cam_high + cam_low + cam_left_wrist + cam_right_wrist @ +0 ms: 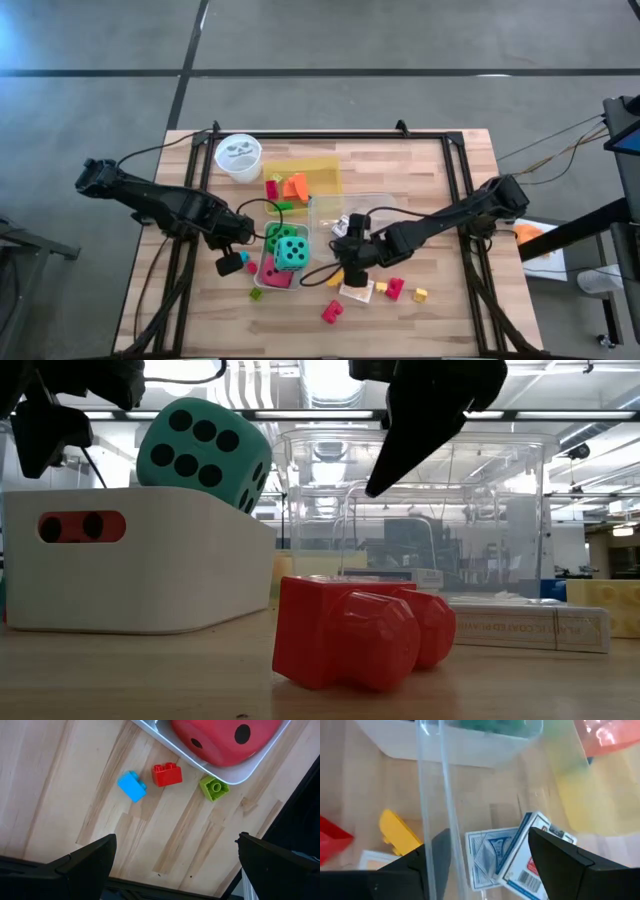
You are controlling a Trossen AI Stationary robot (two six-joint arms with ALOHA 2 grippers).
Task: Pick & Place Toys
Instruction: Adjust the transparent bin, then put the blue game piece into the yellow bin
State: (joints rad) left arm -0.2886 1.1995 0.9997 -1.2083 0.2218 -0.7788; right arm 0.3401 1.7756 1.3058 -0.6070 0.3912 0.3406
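1. Left end effector (232, 262) hovering over the counter (440, 310) at the white bin's (268, 282) left corner, fingers spread wide, nothing held.
2. Below it in the left wrist view: blue block (132, 786), red block (167, 774) and green block (214, 787) lying loose on the wood, just outside the bin rim.
3. Inside the bin: teal die (291, 252) on top, red die (225, 740) pressed against the wall.
4. Right end effector (349, 245) positioned at the clear plastic box (420, 520), fingers partly apart, empty; box wall standing between them.
5. Card packs (517, 857) leaning inside the box; yellow block (397, 832) just outside the wall.
6. Large red block (355, 635) near the front edge, blocking much of the low view.
7. White cup (239, 157) and yellow tray (310, 172) at the far side.
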